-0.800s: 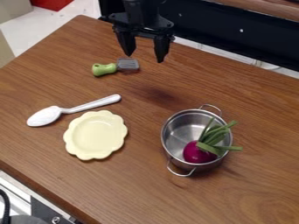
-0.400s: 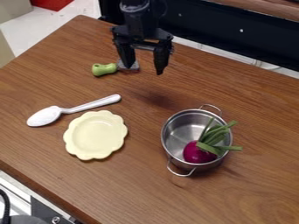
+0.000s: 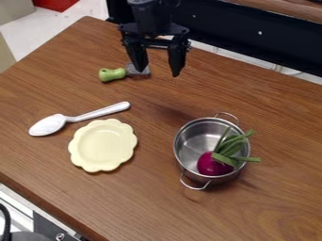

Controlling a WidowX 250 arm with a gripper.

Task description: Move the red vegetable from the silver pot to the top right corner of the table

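Observed gripper [image 3: 159, 71] at twelve o'clock with fingers apart. Found silver pot [image 3: 191, 144] at four o'clock, containing red vegetable [image 3: 211, 164].

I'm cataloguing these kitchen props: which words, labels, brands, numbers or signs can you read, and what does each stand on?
None: I can read no text on the round silver metal pot, the pale yellow scalloped plate, the glossy white spoon or the green-handled grey spatula.

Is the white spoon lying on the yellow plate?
No, the white spoon lies on the wooden table, beside the yellow plate.
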